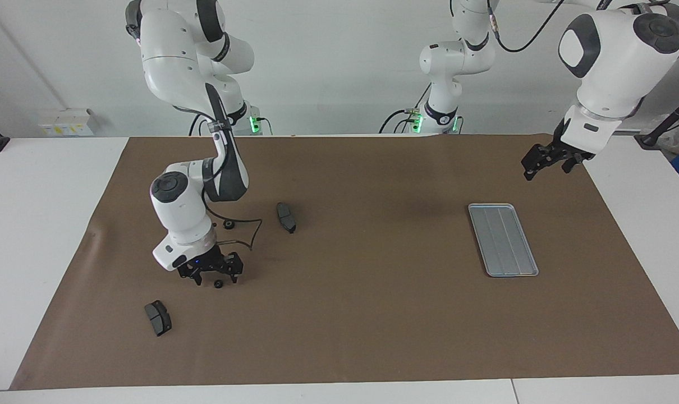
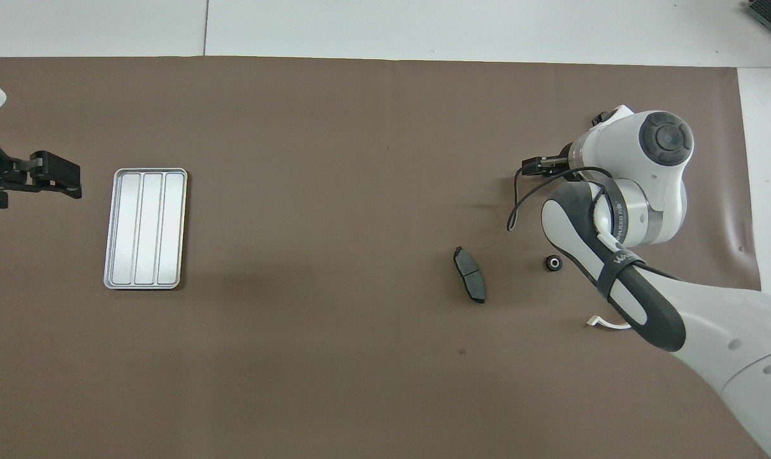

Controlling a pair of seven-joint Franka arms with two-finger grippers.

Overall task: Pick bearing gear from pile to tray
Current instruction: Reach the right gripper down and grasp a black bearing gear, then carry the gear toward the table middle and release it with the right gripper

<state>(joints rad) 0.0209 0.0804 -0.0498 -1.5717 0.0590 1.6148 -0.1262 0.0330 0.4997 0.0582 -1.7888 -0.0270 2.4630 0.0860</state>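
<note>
The pile lies toward the right arm's end of the mat. One small black bearing gear (image 1: 218,284) sits on the mat, and my right gripper (image 1: 215,276) hangs low over it, open, a finger on each side. In the overhead view the wrist hides that gear. A second gear (image 1: 228,224) (image 2: 553,262) lies nearer to the robots, beside the right forearm. The silver ribbed tray (image 1: 503,240) (image 2: 144,228) lies toward the left arm's end with nothing in it. My left gripper (image 1: 547,166) (image 2: 64,180) waits open in the air, beside the tray.
One dark curved pad (image 1: 286,217) (image 2: 469,284) lies toward the mat's middle from the gears. Another pad (image 1: 157,317) lies farther from the robots than the right gripper. A white half-ring bracket (image 2: 605,323) peeks out from under the right forearm.
</note>
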